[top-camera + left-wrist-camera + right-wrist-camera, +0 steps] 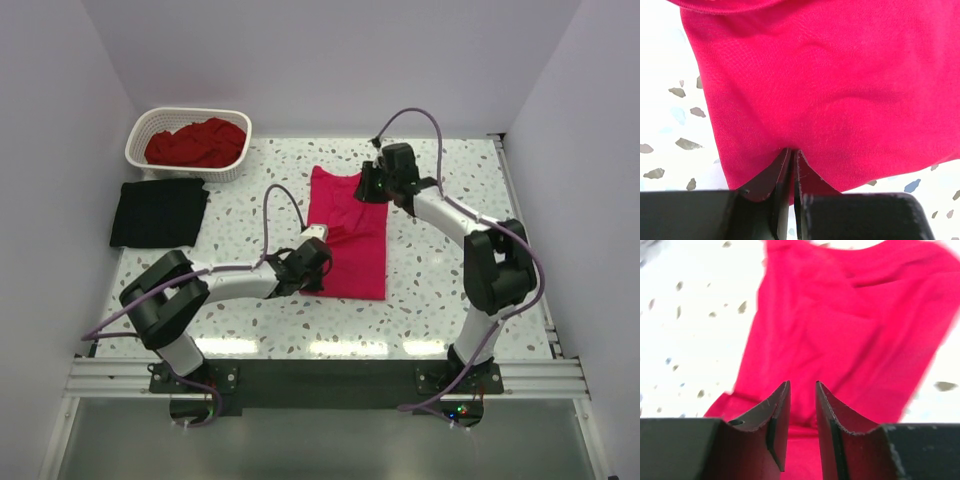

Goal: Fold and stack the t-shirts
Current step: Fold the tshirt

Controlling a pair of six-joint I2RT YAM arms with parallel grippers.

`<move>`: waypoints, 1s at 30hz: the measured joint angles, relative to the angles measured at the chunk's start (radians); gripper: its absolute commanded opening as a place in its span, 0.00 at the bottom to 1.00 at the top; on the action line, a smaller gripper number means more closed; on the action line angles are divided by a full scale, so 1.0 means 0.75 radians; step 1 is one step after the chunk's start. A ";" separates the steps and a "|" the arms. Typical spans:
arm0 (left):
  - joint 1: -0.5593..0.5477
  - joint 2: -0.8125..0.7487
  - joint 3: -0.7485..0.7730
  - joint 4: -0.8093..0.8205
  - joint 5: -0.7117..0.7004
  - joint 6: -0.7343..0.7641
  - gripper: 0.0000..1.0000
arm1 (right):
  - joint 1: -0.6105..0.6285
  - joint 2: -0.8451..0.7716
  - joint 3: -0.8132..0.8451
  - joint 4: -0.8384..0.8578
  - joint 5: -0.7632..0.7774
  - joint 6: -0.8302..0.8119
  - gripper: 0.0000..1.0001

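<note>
Left hand [791,151] clenched on pink-red t-shirt [830,90] (its edge) | right hand [802,385] released over it

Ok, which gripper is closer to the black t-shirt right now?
Left. The left gripper pinches the pinkish-red t-shirt at its left edge, toward the black t-shirt; the right gripper is at its far right corner.
</note>
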 measured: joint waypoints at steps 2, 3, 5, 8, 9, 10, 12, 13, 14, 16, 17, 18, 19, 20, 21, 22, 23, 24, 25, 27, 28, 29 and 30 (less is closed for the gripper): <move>0.000 -0.005 -0.005 -0.002 0.000 -0.001 0.12 | 0.033 -0.027 -0.054 0.037 -0.071 -0.005 0.32; 0.000 -0.007 -0.007 -0.002 0.001 -0.002 0.12 | 0.063 -0.045 -0.107 0.062 -0.121 -0.006 0.32; 0.000 -0.013 -0.012 -0.002 0.002 -0.003 0.12 | 0.130 -0.070 -0.208 0.091 -0.212 -0.006 0.32; 0.000 -0.019 -0.018 -0.003 0.005 -0.003 0.12 | 0.231 -0.069 -0.309 0.110 -0.319 -0.009 0.31; 0.000 -0.020 -0.019 -0.004 0.005 -0.003 0.12 | 0.266 -0.067 -0.335 0.120 -0.351 -0.009 0.31; 0.000 -0.020 -0.019 -0.006 0.006 -0.004 0.12 | 0.292 -0.063 -0.354 0.130 -0.379 -0.009 0.31; 0.001 -0.022 -0.020 -0.012 0.003 -0.023 0.12 | 0.319 -0.044 -0.365 0.150 -0.423 -0.006 0.31; 0.002 -0.025 -0.021 -0.015 0.004 -0.027 0.12 | 0.319 -0.030 -0.365 0.169 -0.438 -0.005 0.31; 0.002 -0.025 -0.021 -0.016 0.004 -0.028 0.12 | 0.315 -0.010 -0.364 0.193 -0.452 -0.006 0.31; -0.001 -0.025 -0.021 -0.016 0.005 -0.028 0.12 | 0.308 0.047 -0.345 0.211 -0.463 -0.009 0.31; -0.002 -0.025 -0.021 -0.017 0.005 -0.028 0.12 | 0.306 0.084 -0.324 0.209 -0.461 -0.012 0.31; -0.002 -0.025 -0.021 -0.017 0.005 -0.028 0.12 | 0.305 0.124 -0.298 0.206 -0.458 -0.019 0.31; -0.002 -0.025 -0.021 -0.017 0.006 -0.028 0.12 | 0.304 0.165 -0.258 0.194 -0.453 -0.031 0.31; -0.002 -0.025 -0.021 -0.017 0.006 -0.028 0.12 | 0.300 0.200 -0.223 0.191 -0.451 -0.035 0.31; -0.002 -0.025 -0.021 -0.017 0.007 -0.030 0.12 | 0.297 0.234 -0.165 0.174 -0.453 -0.045 0.31; -0.002 -0.025 -0.021 -0.017 0.008 -0.033 0.12 | 0.294 0.268 -0.101 0.160 -0.430 -0.058 0.31; -0.002 -0.027 -0.023 -0.016 0.010 -0.034 0.12 | 0.285 0.298 -0.035 0.156 -0.414 -0.067 0.31; -0.002 -0.031 -0.026 -0.017 0.013 -0.035 0.12 | 0.270 0.327 0.031 0.157 -0.399 -0.070 0.31; -0.002 -0.035 -0.031 -0.016 0.018 -0.036 0.12 | 0.248 0.350 0.092 0.159 -0.386 -0.068 0.32; -0.003 -0.049 -0.046 -0.014 0.026 -0.046 0.13 | 0.180 0.377 0.189 0.165 -0.382 -0.042 0.34; -0.003 -0.057 -0.054 -0.014 0.031 -0.054 0.14 | 0.145 0.380 0.219 0.169 -0.382 -0.026 0.35; -0.004 -0.065 -0.062 -0.013 0.032 -0.059 0.16 | 0.101 0.381 0.248 0.173 -0.382 -0.010 0.35; -0.005 -0.073 -0.069 -0.013 0.034 -0.063 0.18 | 0.061 0.381 0.269 0.182 -0.386 0.007 0.36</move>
